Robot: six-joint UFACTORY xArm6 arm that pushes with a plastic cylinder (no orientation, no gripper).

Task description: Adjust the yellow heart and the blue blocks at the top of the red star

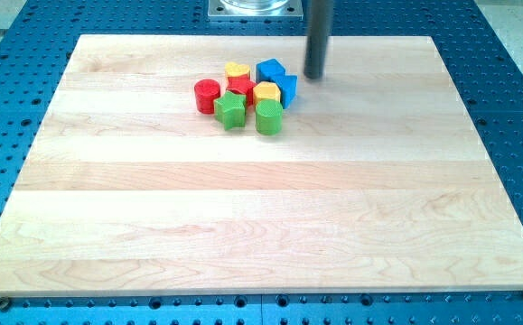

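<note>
Nearest you, the pale wooden board point(243, 226) carried nothing. Further back sat the cluster: a green star block point(230, 109) and a green cylinder point(268, 118) in front, a red cylinder point(207, 95) at the view's left, a yellow pentagon-like block point(266, 92) in the middle. Behind them the red star block point(239, 87) had the yellow heart block point(237, 69) touching its top, with two blue blocks point(271, 69) just to the right. Most looked done; only tidying remained. My tip point(314, 77) stood just right of them. You had no pincer here, only the rod.
</note>
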